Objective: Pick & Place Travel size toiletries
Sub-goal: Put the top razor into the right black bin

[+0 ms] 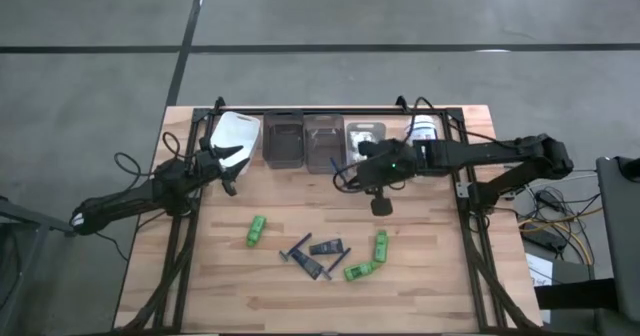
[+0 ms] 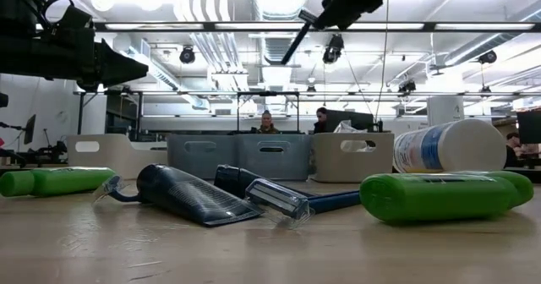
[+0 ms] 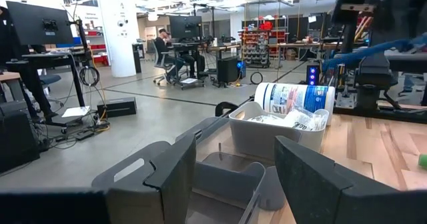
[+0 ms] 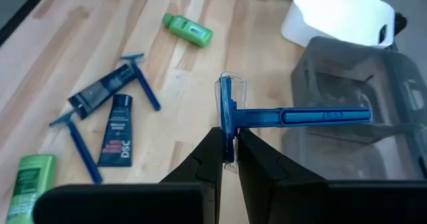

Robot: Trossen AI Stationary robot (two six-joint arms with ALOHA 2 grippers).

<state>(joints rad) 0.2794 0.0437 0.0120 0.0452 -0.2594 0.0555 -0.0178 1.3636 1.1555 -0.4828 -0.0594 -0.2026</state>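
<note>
My right gripper has its jaws clamped on the blue razor by its head, above the bench near the bins. It's light, stiff, prone to pivoting. Left jaws stand apart.

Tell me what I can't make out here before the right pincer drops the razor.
- Bin floors: low view, the grey bin walls hide the contents.
- Blue razor over which bin: right wrist view, unclear.
- Tube label: too small.
- Left pincer: its fingers block the bin below.
</note>
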